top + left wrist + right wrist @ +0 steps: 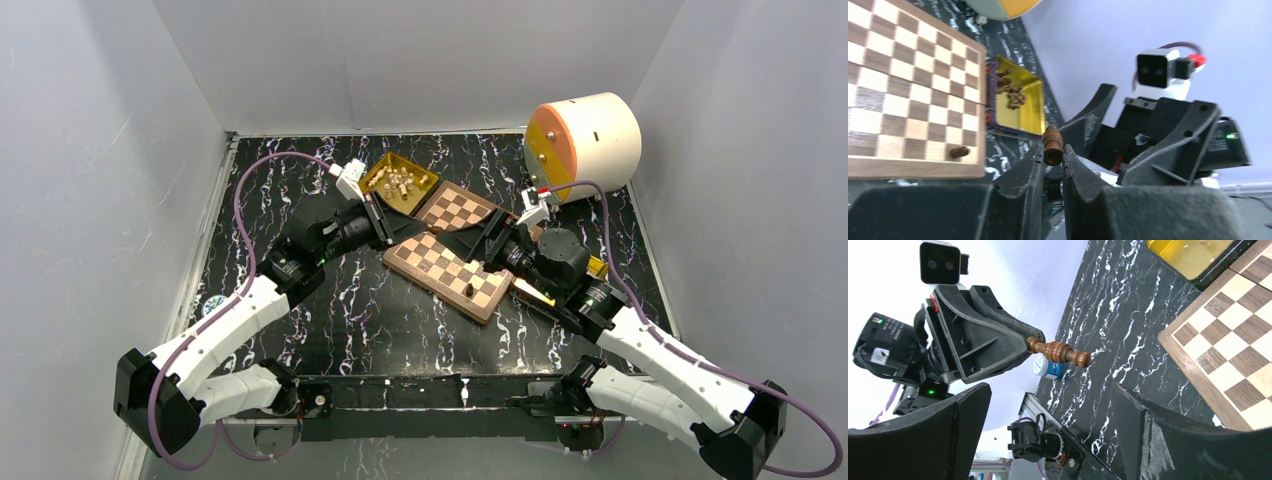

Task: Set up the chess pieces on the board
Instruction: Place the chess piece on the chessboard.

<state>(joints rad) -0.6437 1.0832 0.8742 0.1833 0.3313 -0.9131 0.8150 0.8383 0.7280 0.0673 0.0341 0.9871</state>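
Dark brown turned-wood chess piece [1058, 352] is pinched by one end in left hand [1053, 152], above checked wooden board [445, 265]'s left part. Long axis sticks out crosswise ahead of right hand [1050, 390], jaws wide, empty.

Board [447, 262] mid-counter [330, 310], one corner toward arms. Lone piece [468, 289] on board, edge row near front corner. Tray [380, 168] just beside board's back-left side, pieces [400, 183] inside. Second tray [1033, 107] just beside board's right side, under right arm, more pieces [1010, 92] inside. Drum [590, 140] behind-right of board, well apart. Left jaws' tips over board's left part, pinching held piece [1060, 352] above board. Right jaws at board's right part, spread wide, facing left jaws.
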